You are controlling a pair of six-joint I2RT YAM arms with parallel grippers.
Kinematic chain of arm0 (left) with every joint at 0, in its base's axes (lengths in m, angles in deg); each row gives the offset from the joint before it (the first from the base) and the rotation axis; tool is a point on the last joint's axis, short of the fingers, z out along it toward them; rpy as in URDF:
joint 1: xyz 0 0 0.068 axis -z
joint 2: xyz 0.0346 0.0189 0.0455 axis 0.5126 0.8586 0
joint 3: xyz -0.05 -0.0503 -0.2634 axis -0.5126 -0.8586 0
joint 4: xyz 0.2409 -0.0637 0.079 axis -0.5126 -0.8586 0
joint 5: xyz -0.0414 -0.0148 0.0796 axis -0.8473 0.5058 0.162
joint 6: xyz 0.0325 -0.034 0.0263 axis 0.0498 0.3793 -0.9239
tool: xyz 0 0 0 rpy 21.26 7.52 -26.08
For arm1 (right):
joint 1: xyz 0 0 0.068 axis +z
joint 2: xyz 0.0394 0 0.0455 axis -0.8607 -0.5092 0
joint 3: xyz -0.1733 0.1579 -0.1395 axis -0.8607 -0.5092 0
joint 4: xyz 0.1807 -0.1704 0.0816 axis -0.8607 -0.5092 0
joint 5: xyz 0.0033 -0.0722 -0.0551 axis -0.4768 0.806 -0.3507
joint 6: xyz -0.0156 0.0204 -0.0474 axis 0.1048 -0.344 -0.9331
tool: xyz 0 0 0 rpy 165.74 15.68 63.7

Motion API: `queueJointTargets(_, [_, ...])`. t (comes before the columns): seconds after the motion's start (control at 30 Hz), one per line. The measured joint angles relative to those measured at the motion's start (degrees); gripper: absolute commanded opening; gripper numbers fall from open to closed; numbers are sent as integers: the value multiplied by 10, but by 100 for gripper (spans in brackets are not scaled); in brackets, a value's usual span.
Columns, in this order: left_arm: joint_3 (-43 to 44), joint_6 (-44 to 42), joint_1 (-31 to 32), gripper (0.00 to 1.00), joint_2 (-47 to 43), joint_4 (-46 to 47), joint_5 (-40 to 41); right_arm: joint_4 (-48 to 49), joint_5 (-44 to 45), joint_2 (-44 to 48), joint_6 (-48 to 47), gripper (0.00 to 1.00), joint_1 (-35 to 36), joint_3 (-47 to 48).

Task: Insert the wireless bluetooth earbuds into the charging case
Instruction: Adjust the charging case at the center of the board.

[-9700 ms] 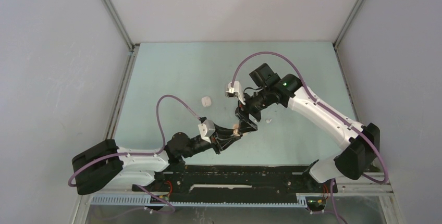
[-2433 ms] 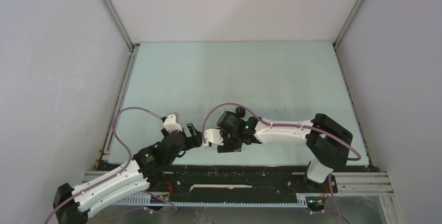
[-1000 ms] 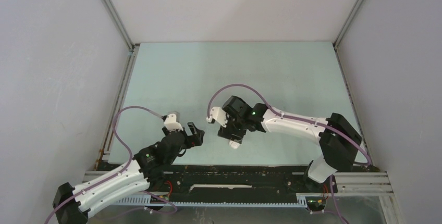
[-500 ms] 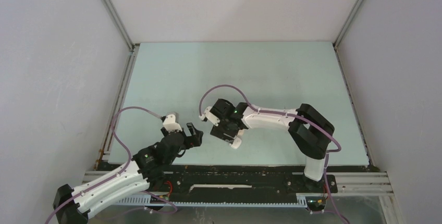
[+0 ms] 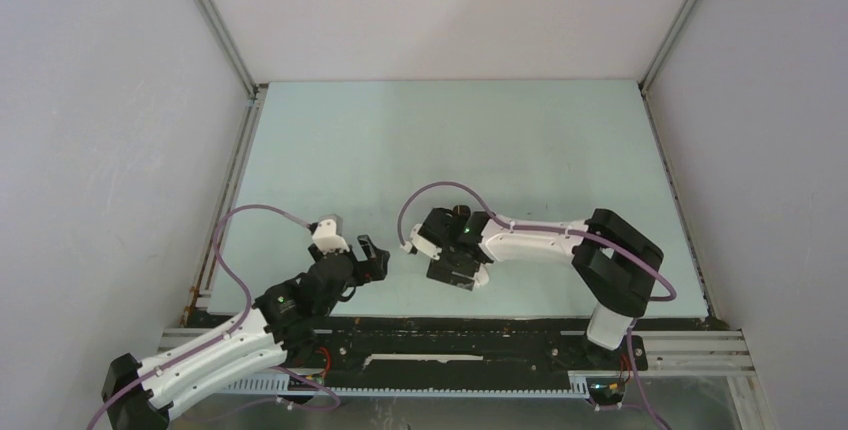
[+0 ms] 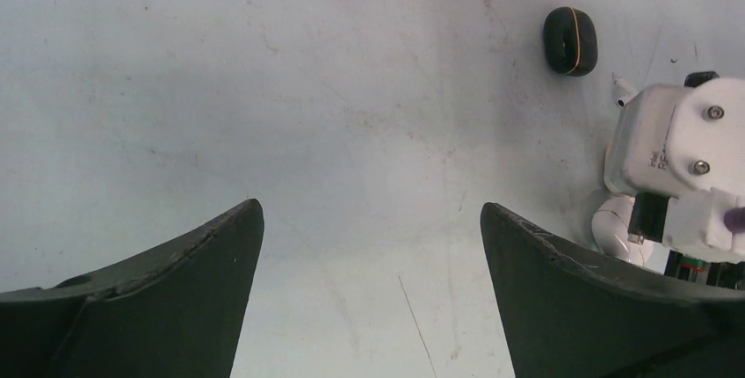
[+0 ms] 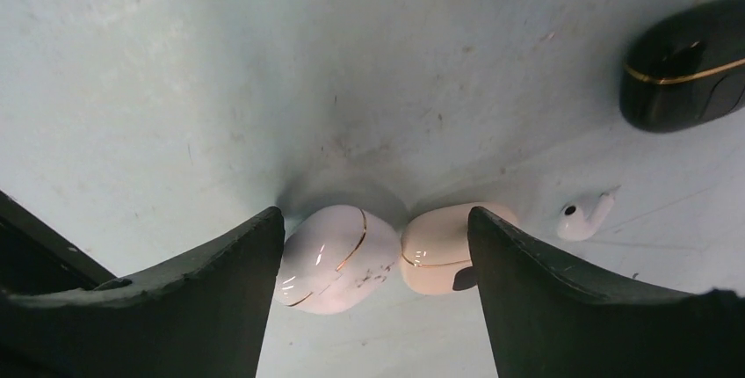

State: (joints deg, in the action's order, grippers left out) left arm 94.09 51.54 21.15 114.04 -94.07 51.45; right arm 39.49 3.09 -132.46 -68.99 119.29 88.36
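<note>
Earbud (image 7: 584,217) lies just outside the wide-open, empty right gripper (image 7: 376,220), off its right-hand side.

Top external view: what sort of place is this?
Most likely a lab robot test cell. Plain white walls on metal framing box in a pale green table, the left arm and right arm are bolted along its near edge, and a loose earbud lies near a white case.
</note>
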Motion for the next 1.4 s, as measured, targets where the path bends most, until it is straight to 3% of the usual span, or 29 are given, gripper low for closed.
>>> queueJointTargets(0.33, [0,0,0,99,13,11,-1,-1,-7,76,-16,79,0,-40])
queueJointTargets(0.57, [0,0,0,100,10,17,-1,-17,-68,151,-20,68,-27,-54])
queueJointTargets(0.67, [-3,0,0,100,11,27,-1,-28,-104,146,-20,62,-56,-58])
queueJointTargets(0.83, [-3,0,0,100,14,28,-1,-42,-152,119,-20,59,-96,-66])
queueJointTargets(1.23, [-32,7,0,100,-25,38,-7,-42,-193,69,-18,60,-97,-67])
queueJointTargets(1.4, [-32,10,0,99,-12,40,-12,-41,-192,55,-15,44,-97,-67])
